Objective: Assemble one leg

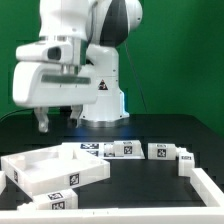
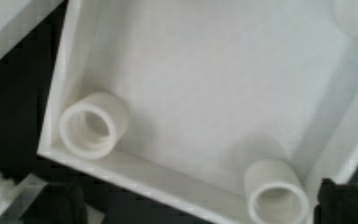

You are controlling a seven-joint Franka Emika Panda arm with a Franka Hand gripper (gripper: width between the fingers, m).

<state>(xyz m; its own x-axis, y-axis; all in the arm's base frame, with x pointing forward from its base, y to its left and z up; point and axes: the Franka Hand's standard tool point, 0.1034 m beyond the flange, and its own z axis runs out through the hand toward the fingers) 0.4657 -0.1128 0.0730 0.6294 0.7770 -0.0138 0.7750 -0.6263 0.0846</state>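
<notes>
1. The leg (image 1: pixel 120 148) is lying on the table (image 1: pixel 150 128), in a loose row with others alike and well apart from the gripper.
2. The panel (image 1: pixel 50 165) is sitting toward the exterior view's left, just beside the row's nearest leg. Its raised edges are making it a shallow tray, and nothing is lying in it.
3. Three round sockets (image 2: pixel 94 126) are showing in the wrist view, all holding nothing.
4. The gripper (image 1: pixel 42 122) is hovering over the panel. No leg is showing in it, and the jaws are standing apart.
5. The task is looking barely begun: picking up a leg, carrying it over and seating it in a socket are all remaining.
</notes>
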